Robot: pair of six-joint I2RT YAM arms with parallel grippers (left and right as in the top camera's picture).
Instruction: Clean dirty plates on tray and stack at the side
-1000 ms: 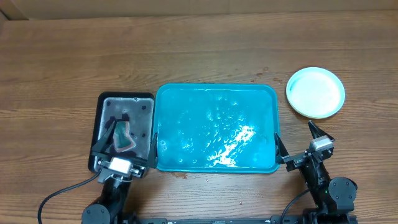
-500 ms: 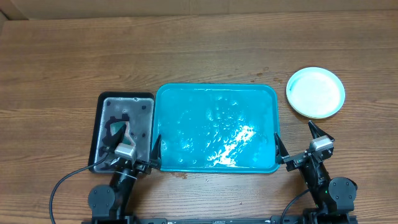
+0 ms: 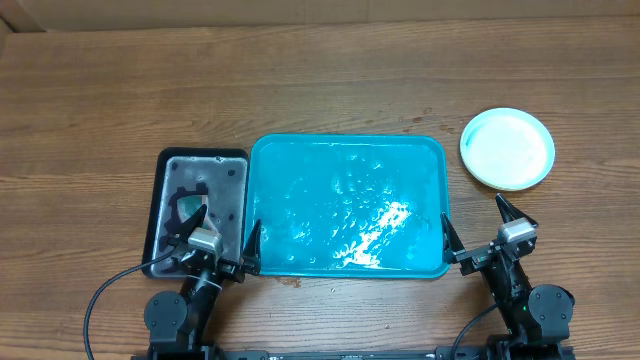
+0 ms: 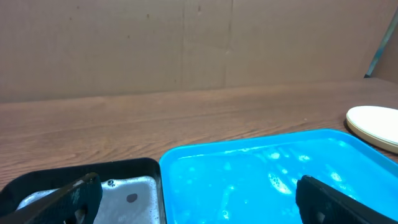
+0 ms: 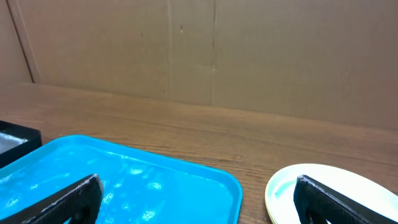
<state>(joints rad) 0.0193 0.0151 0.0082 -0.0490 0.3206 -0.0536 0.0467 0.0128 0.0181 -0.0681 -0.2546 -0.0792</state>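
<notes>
Overhead: wooden worktop (image 3: 320, 80). Turquoise tray (image 3: 300, 170) at centre, surface wet and glossy. Plates (image 3: 507, 148) stacked on the worktop beyond the tray's far right corner, apart from it. Black tray (image 3: 205, 153) just beside the turquoise tray's left edge, with a dark green item (image 3: 186, 205) inside.
Left hand (image 3: 218, 240) at the black tray's near end, spread wide, holding nothing.
Right hand (image 3: 476, 222) by the turquoise tray's near right corner, spread wide, holding nothing.
Left wrist: both trays ahead, plates far right.
Right wrist: plates ahead, just right of the tray.
</notes>
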